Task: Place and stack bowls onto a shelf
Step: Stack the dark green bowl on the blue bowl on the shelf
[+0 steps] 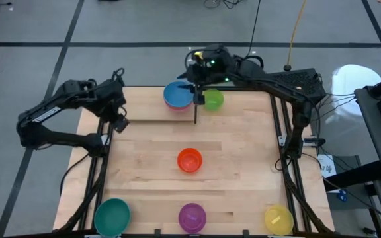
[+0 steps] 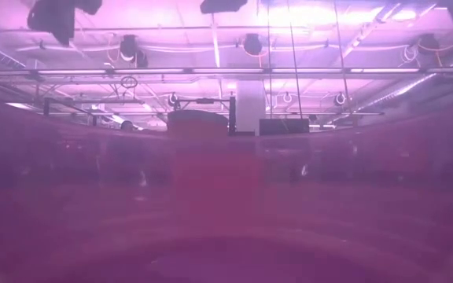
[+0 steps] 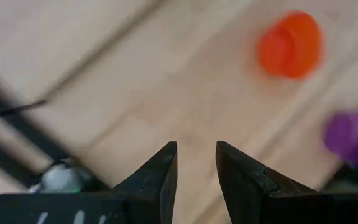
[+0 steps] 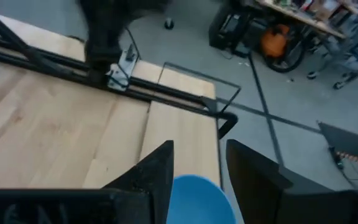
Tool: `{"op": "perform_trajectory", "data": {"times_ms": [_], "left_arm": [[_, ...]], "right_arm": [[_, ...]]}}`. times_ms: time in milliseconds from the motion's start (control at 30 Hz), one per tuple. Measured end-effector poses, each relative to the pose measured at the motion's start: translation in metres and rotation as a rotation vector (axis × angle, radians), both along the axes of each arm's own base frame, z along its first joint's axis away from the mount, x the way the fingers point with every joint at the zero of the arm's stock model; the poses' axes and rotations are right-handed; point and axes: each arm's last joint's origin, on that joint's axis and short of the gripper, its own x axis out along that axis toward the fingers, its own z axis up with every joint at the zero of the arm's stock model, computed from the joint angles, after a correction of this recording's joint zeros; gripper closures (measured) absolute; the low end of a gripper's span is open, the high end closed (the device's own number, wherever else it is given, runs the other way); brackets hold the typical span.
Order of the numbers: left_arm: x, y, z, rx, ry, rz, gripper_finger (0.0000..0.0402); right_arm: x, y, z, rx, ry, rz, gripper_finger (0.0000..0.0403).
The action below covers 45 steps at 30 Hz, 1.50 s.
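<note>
A blue bowl [image 1: 176,94] sits on a pink bowl, whose rim [image 1: 177,107] shows under it, on the pale shelf board [image 1: 147,109] at the table's far side. A lime green bowl [image 1: 213,100] stands just right of them. My right gripper [image 1: 194,89] is open over the blue bowl's right edge; the bowl shows between its fingers in the right wrist view [image 4: 197,199]. An orange bowl [image 1: 189,160] stands mid-table. Teal [image 1: 113,215], purple [image 1: 192,216] and yellow [image 1: 278,219] bowls stand along the near edge. My left gripper [image 1: 121,123] is open and empty over the table's left side. My right gripper draws away from the blue bowl, one finger [image 4: 154,168] on each side of the part of the bowl [image 4: 197,193] that shows in the gap. Whether the fingers touch the bowl, I cannot tell.
A thin black rod [image 1: 196,109] of the shelf frame stands between the blue and green bowls. Black frame rods run down the table's left [image 1: 101,172] and right [image 1: 286,165] sides. The purple bowl fills the low view [image 2: 226,204]. The left wrist view shows the orange [image 3: 291,43] and purple [image 3: 353,134] bowls.
</note>
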Motion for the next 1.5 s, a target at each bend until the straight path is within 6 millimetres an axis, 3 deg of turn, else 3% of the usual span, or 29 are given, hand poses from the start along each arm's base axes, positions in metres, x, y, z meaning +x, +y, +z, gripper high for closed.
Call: {"op": "perform_trajectory", "data": {"times_ms": [233, 567, 767, 1000, 1500], "left_arm": [[0.006, -0.036, -0.008, -0.047, 0.048, -0.189, 0.0286], [0.006, -0.094, -0.062, -0.171, 0.261, -0.4, 0.0286], [0.016, -0.134, -0.089, -0.26, 0.129, -0.51, 0.0286], [0.016, -0.171, -0.127, -0.357, 0.04, -0.525, 0.0286], [0.001, -0.212, -0.166, -0.267, 0.216, -0.662, 0.0286]], "right_arm": [[-0.021, 0.005, 0.019, -0.05, -0.013, -0.112, 0.0261], [-0.039, 0.011, 0.032, -0.005, -0.031, -0.134, 0.0261], [-0.04, 0.014, 0.034, 0.013, -0.04, -0.138, 0.0261], [-0.04, 0.014, 0.034, 0.029, -0.044, -0.144, 0.0261], [-0.04, 0.014, 0.034, 0.029, -0.044, -0.145, 0.0261]]}}
